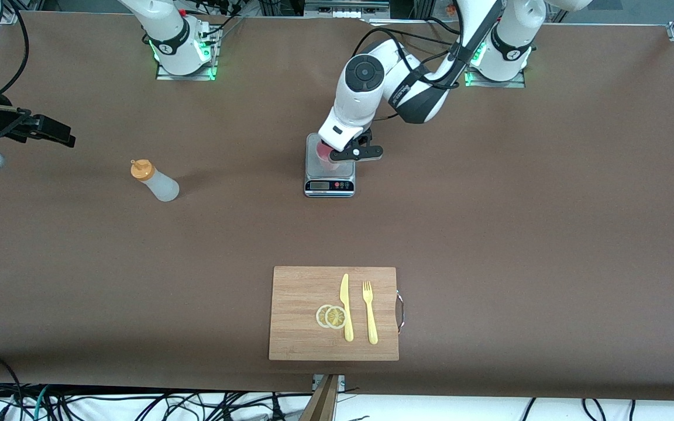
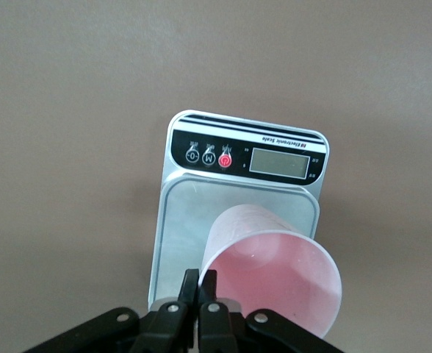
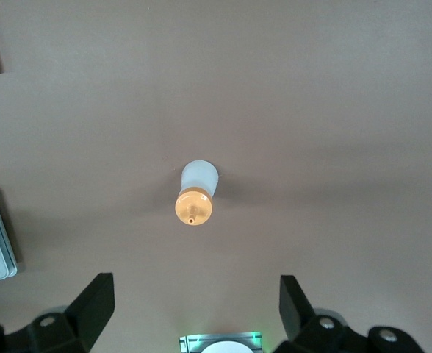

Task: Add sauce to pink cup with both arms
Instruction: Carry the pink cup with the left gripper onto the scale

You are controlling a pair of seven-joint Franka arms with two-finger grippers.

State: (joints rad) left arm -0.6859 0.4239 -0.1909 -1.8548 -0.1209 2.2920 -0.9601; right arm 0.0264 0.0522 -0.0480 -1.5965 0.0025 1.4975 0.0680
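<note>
Left gripper (image 2: 199, 283) pinches the round light-pink plastic cup (image 2: 275, 276) by its rim, over the steel scale (image 2: 201, 220) (placing step, likely). Right gripper (image 3: 194, 305), jaws wide, hangs above the upright translucent orange-capped squeeze bottle (image 3: 196, 193), which sits between them below. Next: descend and grasp it.

In the front view the left arm's white wrist covers most of the small light-pink plastic cup (image 1: 324, 156) on the silver digital kitchen scale (image 1: 329, 186), whose display digits are too small to read.

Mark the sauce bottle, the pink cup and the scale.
sauce bottle (image 1: 161, 186): front view, on its translucent body.
pink cup (image 2: 275, 276): left wrist view, on its inner wall below the rim.
scale (image 2: 278, 161): left wrist view, on its display.
</note>
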